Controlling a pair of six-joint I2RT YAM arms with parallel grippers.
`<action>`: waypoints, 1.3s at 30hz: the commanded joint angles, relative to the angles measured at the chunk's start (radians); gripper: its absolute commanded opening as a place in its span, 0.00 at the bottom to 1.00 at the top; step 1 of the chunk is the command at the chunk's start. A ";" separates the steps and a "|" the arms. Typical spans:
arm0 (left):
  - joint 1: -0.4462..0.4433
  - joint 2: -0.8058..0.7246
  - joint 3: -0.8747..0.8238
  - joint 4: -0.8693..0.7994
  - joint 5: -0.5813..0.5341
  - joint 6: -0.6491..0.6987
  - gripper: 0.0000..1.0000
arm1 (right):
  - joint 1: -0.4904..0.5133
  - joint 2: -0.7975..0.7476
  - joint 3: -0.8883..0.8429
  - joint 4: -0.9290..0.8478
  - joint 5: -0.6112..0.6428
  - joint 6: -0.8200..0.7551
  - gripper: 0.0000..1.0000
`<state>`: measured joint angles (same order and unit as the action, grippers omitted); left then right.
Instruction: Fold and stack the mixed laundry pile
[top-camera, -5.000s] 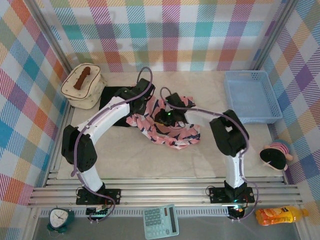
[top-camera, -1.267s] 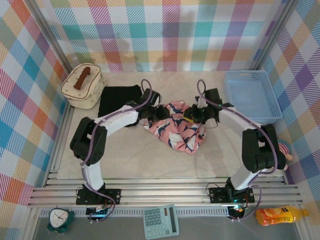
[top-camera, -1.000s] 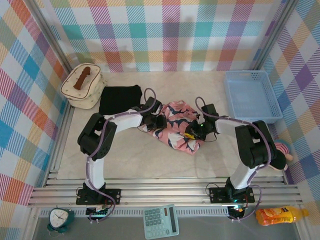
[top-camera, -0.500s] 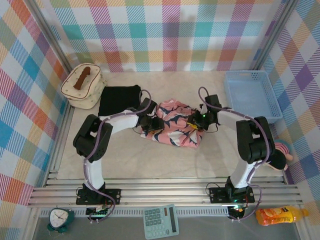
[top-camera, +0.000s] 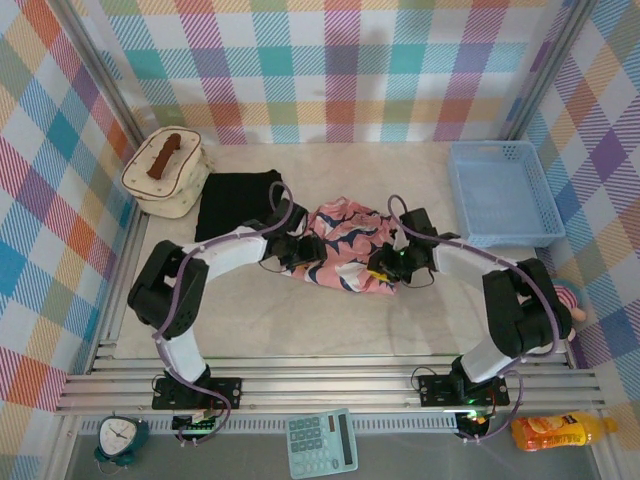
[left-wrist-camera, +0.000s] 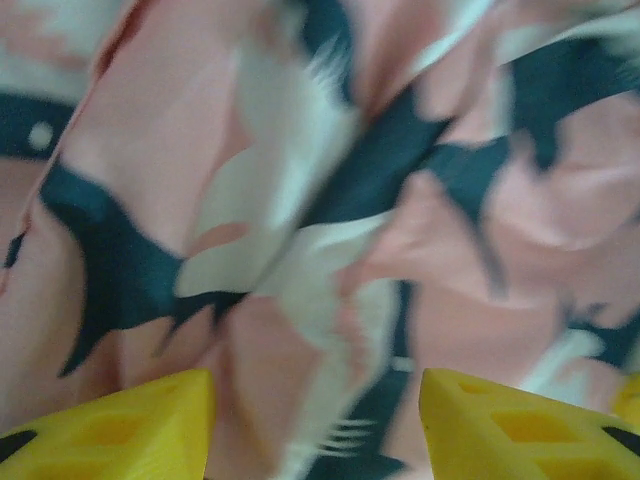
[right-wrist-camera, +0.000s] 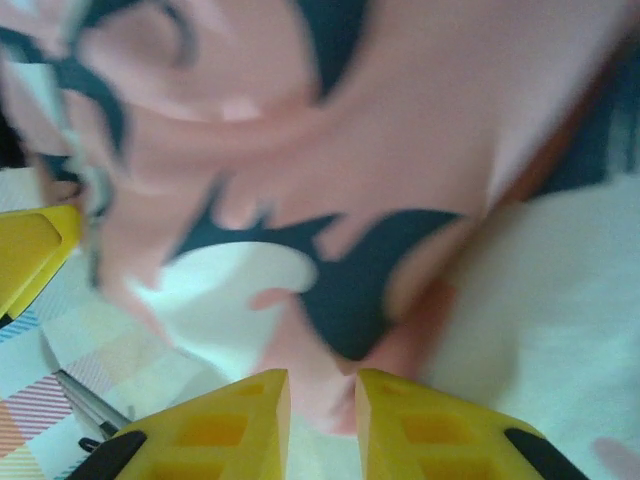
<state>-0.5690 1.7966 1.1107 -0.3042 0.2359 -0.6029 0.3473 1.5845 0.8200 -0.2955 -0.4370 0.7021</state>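
**Top external.** The pink printed garment (top-camera: 345, 240) lies bunched mid-table (top-camera: 300, 320), between both arms. The black shirt (top-camera: 237, 200) lies flat behind and to its left, beside the cream bag (top-camera: 165, 170). I judge it is placed there as the base of the stack. My left gripper (top-camera: 303, 250) sits at the garment's left edge and my right gripper (top-camera: 385, 262) at its right edge.

**Left wrist.** The jaws stand apart over the fabric and pinch nothing. I judge them ready to take a hold.

**Right wrist.** The jaws nearly meet on a pink fold, not yet gripping that edge.
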 joint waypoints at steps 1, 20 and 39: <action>-0.002 0.027 -0.020 0.017 -0.060 0.061 0.53 | -0.019 0.045 -0.014 0.060 0.041 0.041 0.23; 0.041 -0.076 0.251 -0.287 -0.198 0.241 1.00 | -0.115 -0.118 0.153 -0.235 0.289 -0.262 0.99; 0.066 0.210 0.278 -0.156 -0.124 0.251 0.93 | -0.027 0.183 0.235 -0.079 0.275 -0.196 0.98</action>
<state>-0.4953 1.9888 1.4055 -0.5087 0.0433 -0.3210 0.2993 1.7382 1.0260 -0.4080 -0.1276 0.4831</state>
